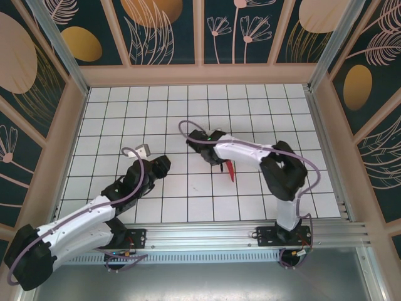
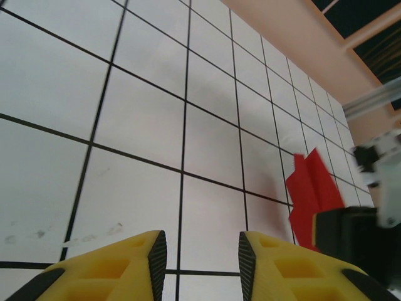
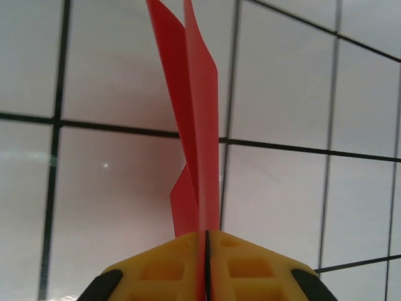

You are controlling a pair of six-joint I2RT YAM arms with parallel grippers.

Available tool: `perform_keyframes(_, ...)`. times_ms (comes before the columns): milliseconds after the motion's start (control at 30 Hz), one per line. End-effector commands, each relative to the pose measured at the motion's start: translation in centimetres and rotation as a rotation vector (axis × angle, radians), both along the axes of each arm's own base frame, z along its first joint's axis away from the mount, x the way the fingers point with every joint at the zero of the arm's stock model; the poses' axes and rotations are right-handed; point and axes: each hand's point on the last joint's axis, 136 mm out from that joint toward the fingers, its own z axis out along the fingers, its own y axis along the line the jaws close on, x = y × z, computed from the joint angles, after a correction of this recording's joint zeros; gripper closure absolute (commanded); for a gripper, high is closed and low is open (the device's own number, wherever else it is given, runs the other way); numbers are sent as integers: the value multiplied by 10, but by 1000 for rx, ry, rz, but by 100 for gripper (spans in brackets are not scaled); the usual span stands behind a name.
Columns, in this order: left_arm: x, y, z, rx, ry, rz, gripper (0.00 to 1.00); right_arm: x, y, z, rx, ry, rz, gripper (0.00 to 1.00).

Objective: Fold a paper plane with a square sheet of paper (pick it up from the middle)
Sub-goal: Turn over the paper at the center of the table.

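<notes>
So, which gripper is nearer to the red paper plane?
Right. The right gripper is shut on the paper plane; the left gripper stands open over the tiles, apart from it.

From where I drive it, this is a robotics lab cell, not a home — a white gridded tabletop (image 1: 188,106) boxed in by leaf-and-flower printed panels (image 1: 163,31), with bare aluminium rails (image 1: 207,235) at the near edge, where the left arm's base (image 1: 125,239) and the right arm's base (image 1: 283,236) are bolted.
</notes>
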Motion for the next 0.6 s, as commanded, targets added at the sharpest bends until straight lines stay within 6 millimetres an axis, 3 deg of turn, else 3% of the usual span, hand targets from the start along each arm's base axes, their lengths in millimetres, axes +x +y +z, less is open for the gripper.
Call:
perform_keyframes(0, -5, 30, -11, 37, 15, 125, 61, -13, 24, -12, -101, 31, 69, 86)
perform_keyframes(100, -8, 37, -9, 25, 1, 143, 60, -22, 58, -24, -38, 67, 106, 81)
perform_keyframes(167, -9, 38, -8, 28, -2, 143, 59, -26, 76, -19, 52, 76, 128, 65)
perform_keyframes(233, -10, 37, -9, 32, 0, 133, 58, -30, 91, -7, 181, 101, 147, 59)
perform_keyframes(300, -10, 32, -10, 32, 2, 106, 58, -34, 100, 14, 323, 93, 169, 47)
perform_keyframes(367, -10, 26, -12, 31, 7, 78, 57, -37, 107, 37, 486, 100, 193, 43)
perform_keyframes(467, -8, 13, -16, 19, 17, 25, 57, -35, 90, 64, 699, 71, 164, 43)
perform_keyframes(567, -7, -6, -21, -6, 35, -45, 56, -37, 70, 69, 960, 128, 137, 47)
